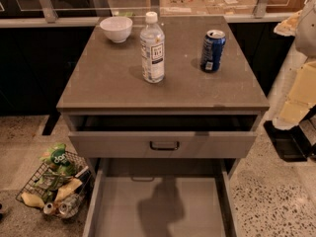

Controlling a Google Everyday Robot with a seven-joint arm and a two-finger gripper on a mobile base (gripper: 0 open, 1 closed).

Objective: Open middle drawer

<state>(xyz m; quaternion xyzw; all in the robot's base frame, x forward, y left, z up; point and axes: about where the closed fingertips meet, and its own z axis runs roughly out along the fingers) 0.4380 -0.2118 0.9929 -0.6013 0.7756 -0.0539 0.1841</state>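
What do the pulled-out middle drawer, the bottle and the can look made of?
Middle drawer: smooth matte grey, likely painted metal or laminate; the look leaves it open. Bottle: clear plastic, see-through with a white cap. Can: metal, blue print with a shiny top rim. The gripper, beige, is held high to the right of the cabinet, apart from it.

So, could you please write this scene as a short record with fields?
middle drawer: pulled far out, grey interior showing
top drawer: slightly open, dark bar handle
cabinet top: white bowl, water bottle, blue can, all upright
gripper: high, right of both drawers, touching neither
floor left: wire basket of packets
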